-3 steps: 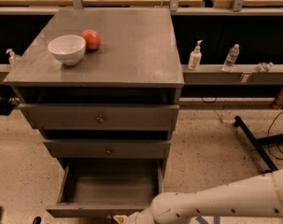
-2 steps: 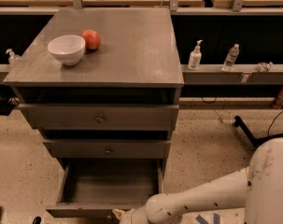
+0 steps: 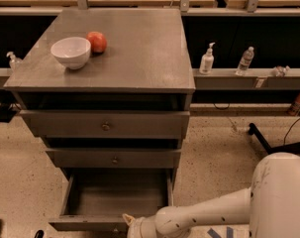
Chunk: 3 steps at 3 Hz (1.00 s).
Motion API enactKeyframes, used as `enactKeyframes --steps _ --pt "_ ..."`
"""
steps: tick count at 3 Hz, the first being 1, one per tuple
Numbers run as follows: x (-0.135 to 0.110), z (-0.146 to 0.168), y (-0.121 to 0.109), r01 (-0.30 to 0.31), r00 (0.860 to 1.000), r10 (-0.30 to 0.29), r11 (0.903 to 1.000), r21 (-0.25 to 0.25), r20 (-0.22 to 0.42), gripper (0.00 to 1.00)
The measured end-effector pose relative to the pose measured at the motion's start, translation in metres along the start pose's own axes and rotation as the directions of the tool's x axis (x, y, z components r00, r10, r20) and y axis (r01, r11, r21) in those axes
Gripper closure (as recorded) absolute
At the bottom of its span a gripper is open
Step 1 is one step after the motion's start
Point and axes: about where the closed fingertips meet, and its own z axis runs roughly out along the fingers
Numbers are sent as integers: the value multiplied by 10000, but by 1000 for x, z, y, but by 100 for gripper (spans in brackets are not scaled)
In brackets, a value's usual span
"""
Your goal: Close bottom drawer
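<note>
A: Bottom drawer [image 3: 115, 195], status?
B: Pulled well out from the foot of the grey cabinet, interior open to view. Its front panel sits near the lower edge of the view.
A: Gripper?
B: The gripper [image 3: 129, 224] is low at the drawer's front panel, towards its right end, on the end of the white arm [image 3: 204, 216] that reaches in from the lower right. How wide it stands, and whether it has hold of anything, can't be read here.
A: The other two drawers?
B: Middle drawer [image 3: 114, 158] and top drawer [image 3: 106, 126] both partly open, knobs facing out.
A: Tabletop?
B: Cabinet top [image 3: 139, 58] carries a white bowl [image 3: 70, 51] near the left edge, upright. A red round fruit [image 3: 96, 41] sits just beside it, towards the far edge.
A: Beyond the right edge?
B: A pump bottle [image 3: 206, 59] and a clear bottle [image 3: 245, 60] on a ledge, well apart from the cabinet.
</note>
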Motion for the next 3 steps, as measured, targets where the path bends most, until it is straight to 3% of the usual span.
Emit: enactKeyframes --steps 1,2,3 --pt "7 9 0 -140 9997 144 9997 -224 174 12" --pt "25 34 -9 -219 9939 306 9963 -827 1058 34" --pt "49 63 -18 -145 9776 412 9915 -1293 2064 58"
